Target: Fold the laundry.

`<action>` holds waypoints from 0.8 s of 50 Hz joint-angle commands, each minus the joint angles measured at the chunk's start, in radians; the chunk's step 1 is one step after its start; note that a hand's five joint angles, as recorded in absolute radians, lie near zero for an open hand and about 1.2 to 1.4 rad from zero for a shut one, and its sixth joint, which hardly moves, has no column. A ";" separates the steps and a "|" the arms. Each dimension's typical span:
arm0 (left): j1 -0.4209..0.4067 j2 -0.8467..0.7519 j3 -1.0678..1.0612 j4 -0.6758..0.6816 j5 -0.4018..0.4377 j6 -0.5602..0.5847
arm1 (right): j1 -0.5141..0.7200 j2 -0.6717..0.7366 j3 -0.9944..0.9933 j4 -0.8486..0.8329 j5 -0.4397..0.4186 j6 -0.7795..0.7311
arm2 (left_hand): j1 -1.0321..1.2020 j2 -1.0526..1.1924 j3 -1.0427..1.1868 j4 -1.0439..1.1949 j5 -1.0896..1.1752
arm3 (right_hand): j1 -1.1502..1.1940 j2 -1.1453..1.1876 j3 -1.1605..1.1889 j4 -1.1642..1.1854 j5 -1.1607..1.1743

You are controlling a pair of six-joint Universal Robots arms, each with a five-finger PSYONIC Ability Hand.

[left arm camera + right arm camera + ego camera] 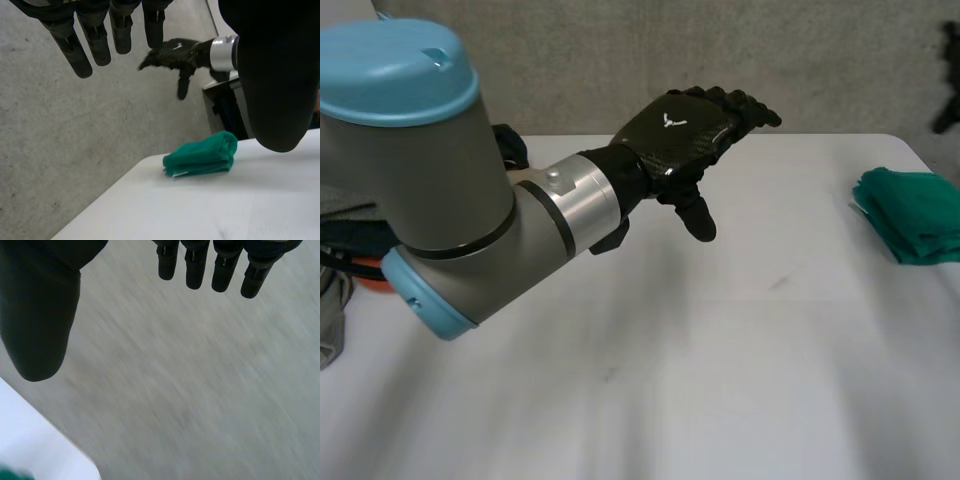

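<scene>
Head view: left hand aloft, outstretched

No words or numbers can be read. The one sign is a small white Y-shaped mark on the back of the left hand (a logo, with no lettering beside it). The right hand bears a pale fleck on its back, too small to make out. A white tag at the cloth's edge shows no legible print.
</scene>
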 commanded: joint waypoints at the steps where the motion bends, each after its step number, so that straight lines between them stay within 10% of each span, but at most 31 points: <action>1: 0.035 0.047 -0.043 0.010 0.008 -0.019 | 0.174 -0.059 0.221 -0.082 -0.117 -0.165 | -0.004 -0.013 -0.021 -0.011 -0.027 | -0.044 -0.034 -0.028 -0.031 -0.049; 12: 0.417 0.052 -0.042 0.179 -0.319 0.058 | 0.266 -0.079 0.433 0.044 -0.131 -0.496 | 0.007 -0.001 -0.010 0.001 -0.015 | -0.044 -0.034 -0.028 -0.031 -0.049; 18: 0.607 -0.126 0.026 0.202 -0.396 0.388 | 0.258 -0.079 0.480 0.114 -0.128 -0.507 | -0.001 -0.010 -0.018 -0.008 -0.024 | -0.044 -0.034 -0.028 -0.031 -0.049; 27: 0.681 -0.416 0.195 0.245 -0.382 0.603 | 0.249 -0.079 0.490 0.169 -0.128 -0.501 | 0.010 0.002 -0.007 0.004 -0.012 | -0.044 -0.034 -0.028 -0.031 -0.049; 30: 0.697 -0.461 0.227 0.248 -0.379 0.606 | 0.249 -0.079 0.497 0.168 -0.129 -0.490 | 0.334 0.326 0.318 0.328 0.312 | -0.044 -0.034 -0.028 -0.031 -0.049; 32: 0.689 -0.461 0.227 0.260 -0.382 0.598 | 0.249 -0.079 0.500 0.168 -0.129 -0.487 | 1.193 1.184 1.176 1.187 1.171 | -0.044 -0.034 -0.028 -0.031 -0.049; 40: 0.588 -0.236 0.118 0.427 -0.408 0.526 | 0.239 -0.080 0.505 0.160 -0.123 -0.483 | 1.199 1.190 1.182 1.193 1.177 | -0.044 -0.034 -0.028 -0.031 -0.049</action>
